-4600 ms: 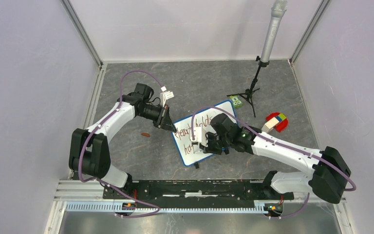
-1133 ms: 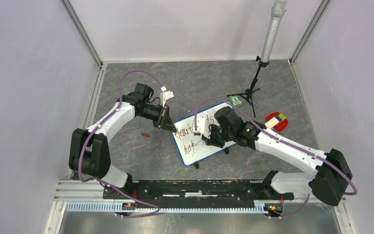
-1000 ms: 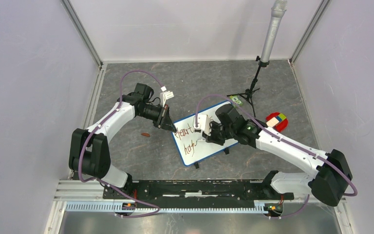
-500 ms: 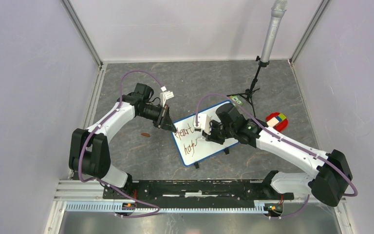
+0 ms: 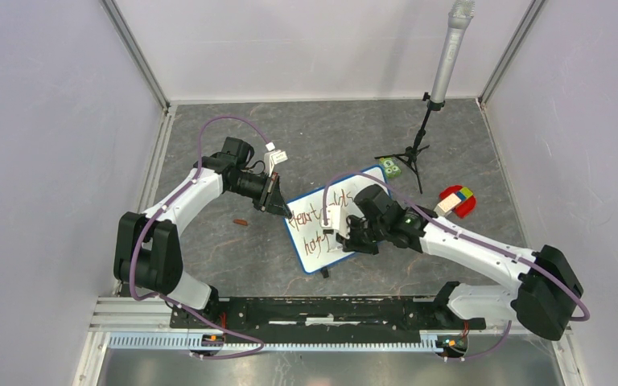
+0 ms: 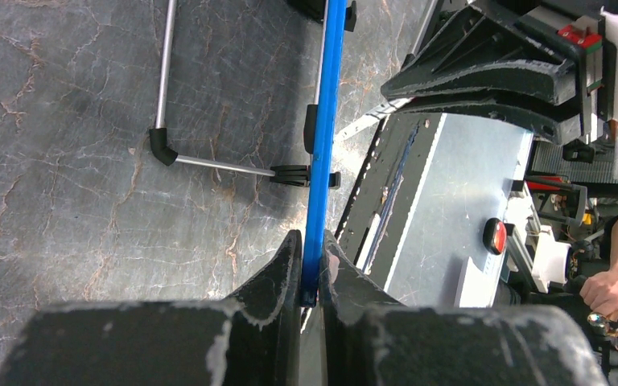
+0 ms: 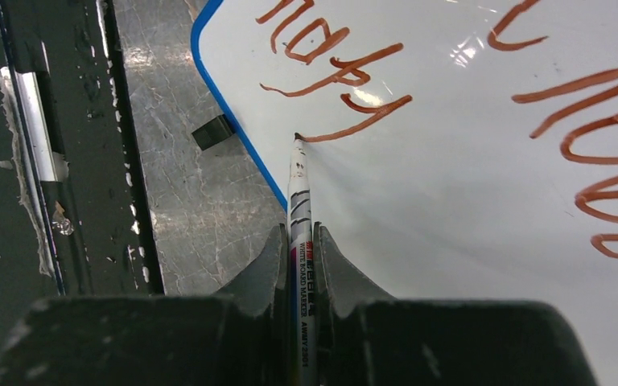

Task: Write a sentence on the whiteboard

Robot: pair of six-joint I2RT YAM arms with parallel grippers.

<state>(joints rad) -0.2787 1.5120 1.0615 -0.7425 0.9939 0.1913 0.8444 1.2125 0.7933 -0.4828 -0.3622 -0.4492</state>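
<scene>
- Grey marbled table [image 5: 209, 153], pale enclosure walls [image 5: 48, 121].
- Left hand [image 6: 311, 237]: clamped on the blue edge of the whiteboard [image 5: 326, 256]; hold it steady.
- Right hand [image 7: 298, 233]: clenched on marker [image 7: 298, 185], tip at sentence [image 5: 310, 215], second line; press lightly.

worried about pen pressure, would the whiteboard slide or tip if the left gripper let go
Probably stiff: the whiteboard, thin-framed, runs straight from the left gripper. Likely light too; on its small feet the marker might slide or rock it.
</scene>
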